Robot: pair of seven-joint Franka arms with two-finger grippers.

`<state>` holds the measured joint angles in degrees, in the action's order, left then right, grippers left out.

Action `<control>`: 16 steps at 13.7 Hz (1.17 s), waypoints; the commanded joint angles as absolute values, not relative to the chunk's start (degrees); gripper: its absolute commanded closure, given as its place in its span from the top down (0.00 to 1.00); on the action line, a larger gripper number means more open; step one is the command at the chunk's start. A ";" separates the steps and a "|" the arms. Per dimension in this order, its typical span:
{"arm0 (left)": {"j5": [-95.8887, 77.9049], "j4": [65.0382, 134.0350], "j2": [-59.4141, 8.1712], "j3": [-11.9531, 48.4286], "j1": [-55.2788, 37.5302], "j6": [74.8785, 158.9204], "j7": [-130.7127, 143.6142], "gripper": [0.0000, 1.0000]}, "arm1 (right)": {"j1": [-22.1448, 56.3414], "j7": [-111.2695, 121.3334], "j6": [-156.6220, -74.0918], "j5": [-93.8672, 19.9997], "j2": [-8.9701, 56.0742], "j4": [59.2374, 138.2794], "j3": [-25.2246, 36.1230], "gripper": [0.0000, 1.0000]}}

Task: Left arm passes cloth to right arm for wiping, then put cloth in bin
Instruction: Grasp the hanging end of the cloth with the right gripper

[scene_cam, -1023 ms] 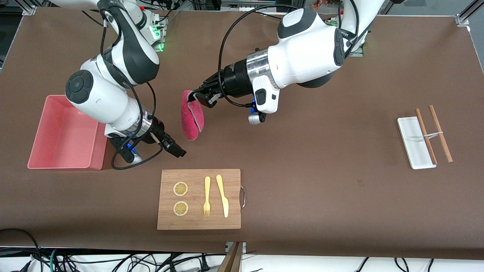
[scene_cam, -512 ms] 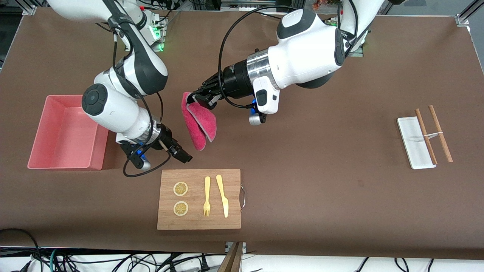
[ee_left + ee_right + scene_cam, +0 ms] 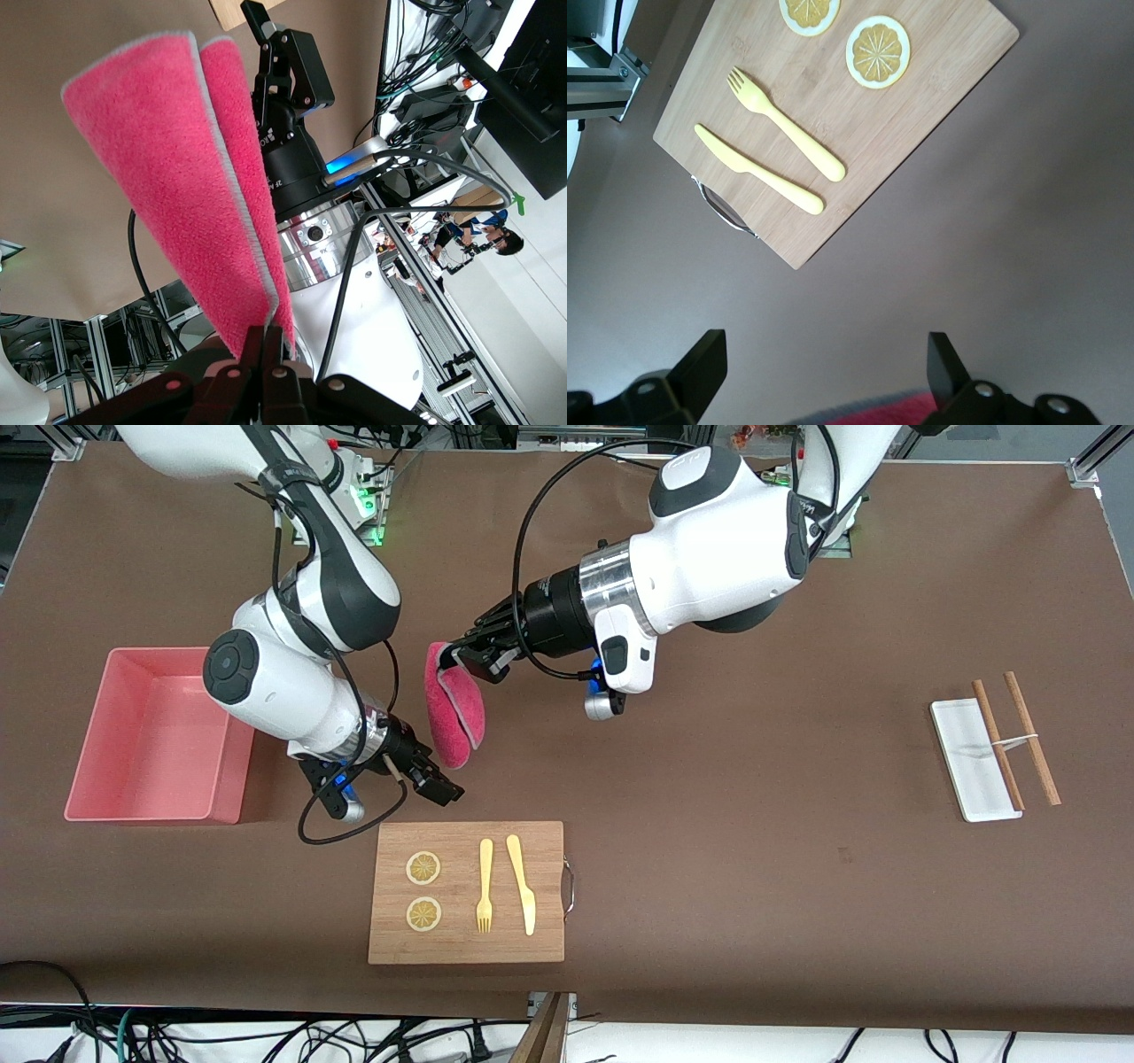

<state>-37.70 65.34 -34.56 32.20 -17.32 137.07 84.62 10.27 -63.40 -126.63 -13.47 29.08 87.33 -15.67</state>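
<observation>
Pink cloth (image 3: 454,707) hangs folded from the left gripper (image 3: 462,654), over bare table on the robot's side of the cutting board (image 3: 467,892).

The cloth is bright magenta towelling, doubled over with a pale grey edge showing, and pinched at its top by the left gripper's closed fingers. The right gripper (image 3: 440,786) hangs just beside the cloth's lower end, fingers spread wide. Since half a second ago the right gripper has edged closer to the cloth, and the cloth's flap has swung back in.
</observation>
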 commanded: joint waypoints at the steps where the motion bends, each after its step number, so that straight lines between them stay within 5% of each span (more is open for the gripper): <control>1: -39.29 62.93 -35.86 31.90 -18.11 137.29 84.81 0.00 | 10.37 -63.90 -126.48 -15.29 29.44 87.36 -16.00 1.00; 8: -39.46 62.93 -35.86 31.90 -18.11 137.29 84.81 0.00 | 10.81 -65.65 -125.60 -15.82 30.41 87.89 -19.24 1.00; 16: -39.46 63.02 -35.95 31.90 -18.11 137.29 84.81 0.00 | 10.46 -62.84 -111.36 -15.64 30.15 87.45 -19.42 1.00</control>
<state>-37.70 65.31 -34.75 32.20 -17.32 137.10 84.80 10.94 -64.07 -113.04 -14.73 30.72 87.55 -19.04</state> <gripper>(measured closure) 0.982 0.000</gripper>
